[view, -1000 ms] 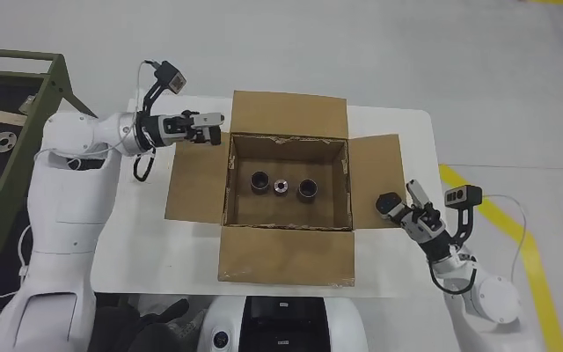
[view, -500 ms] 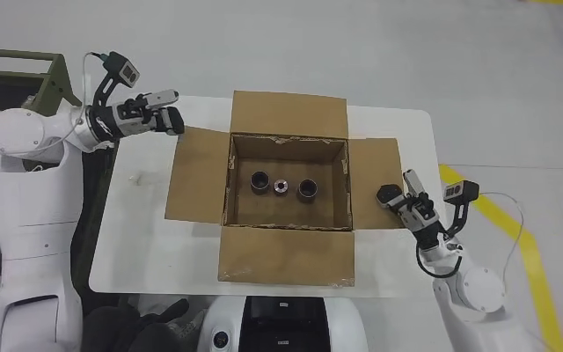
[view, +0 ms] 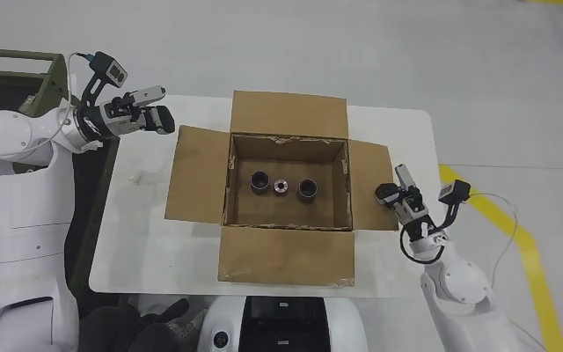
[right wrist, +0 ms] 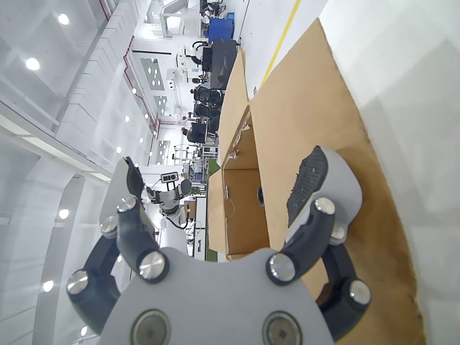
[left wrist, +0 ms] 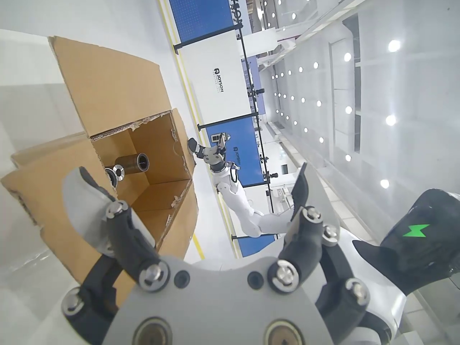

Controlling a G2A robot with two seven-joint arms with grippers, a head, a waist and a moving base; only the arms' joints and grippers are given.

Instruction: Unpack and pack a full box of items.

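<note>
Top view lays out the white table [view: 141, 238] with the open cardboard box [view: 286, 255] at its middle, all four flaps folded outward. My left gripper [view: 164, 109] hangs over the table's far left corner, near the left flap and apart from it, fingers spread wide with nothing between them. My right gripper [view: 392, 184] sits at the outer edge of the right flap, likewise released and empty; from above I cannot tell whether it touches the cardboard. Right wrist view brings that closer: one ribbed pad [right wrist: 305, 177] lies just over the flap's brown surface and the other finger [right wrist: 129, 181] is up in free air, though contact is not plain there either. On the box floor the top view gives three items in a close row: a dark cylinder [view: 259, 182] to the left, a second dark cylinder [view: 307, 188] to the right, and a small silvery piece [view: 281, 186] between them. Left wrist view, looking in over the left flap, adds their height: one dark cylinder stands upright as a tall sleeve with an open top, and the silvery piece just beside it is shorter.
</note>
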